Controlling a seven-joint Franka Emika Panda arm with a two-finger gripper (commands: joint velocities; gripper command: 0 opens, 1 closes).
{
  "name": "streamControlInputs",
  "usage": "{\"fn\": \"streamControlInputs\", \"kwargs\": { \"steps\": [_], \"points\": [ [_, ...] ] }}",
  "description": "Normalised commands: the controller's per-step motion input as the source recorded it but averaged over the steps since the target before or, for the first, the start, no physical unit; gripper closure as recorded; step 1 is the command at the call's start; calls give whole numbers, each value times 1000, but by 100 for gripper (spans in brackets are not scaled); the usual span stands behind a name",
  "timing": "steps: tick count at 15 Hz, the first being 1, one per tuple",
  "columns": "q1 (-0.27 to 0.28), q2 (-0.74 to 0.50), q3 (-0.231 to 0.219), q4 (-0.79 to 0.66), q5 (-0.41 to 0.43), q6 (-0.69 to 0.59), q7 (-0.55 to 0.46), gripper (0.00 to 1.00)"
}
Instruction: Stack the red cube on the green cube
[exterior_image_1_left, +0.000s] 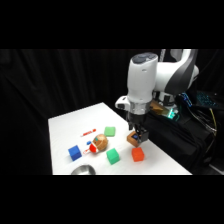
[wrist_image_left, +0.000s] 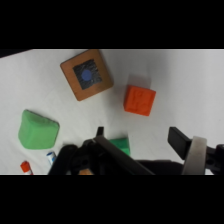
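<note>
**Approach to the red cube, not yet grasped**

White counter (exterior_image_1_left: 65, 127) against black drapes. I see the gripper (exterior_image_1_left: 137, 134) hanging well above the counter; its fingers (wrist_image_left: 179, 141) are spread apart, holding nothing. The red cube (wrist_image_left: 140, 100) sits free on the counter, near the green cube (exterior_image_1_left: 113, 156) but not touching. I'd shift onto the red cube, square the fingers to its flat sides, then descend, clear of the brown one.

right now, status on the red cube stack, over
Gripper open, empty, above table. Red cube on table, not grasped. Green cube apart, bare on top. Brown cube beside red cube.
</note>
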Motion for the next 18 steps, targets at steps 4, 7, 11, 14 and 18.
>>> {"fn": "streamControlInputs", "kwargs": {
  "steps": [4,7,11,14,18],
  "points": [
    [71,11,42,-172,36,369,331,0],
    [78,148,20,-59,-25,353,317,0],
    [119,264,-45,44,-90,317,296,0],
    [188,276,-142,98,-132,263,270,0],
    [306,183,-277,98,-254,190,392,0]
  ]
}}
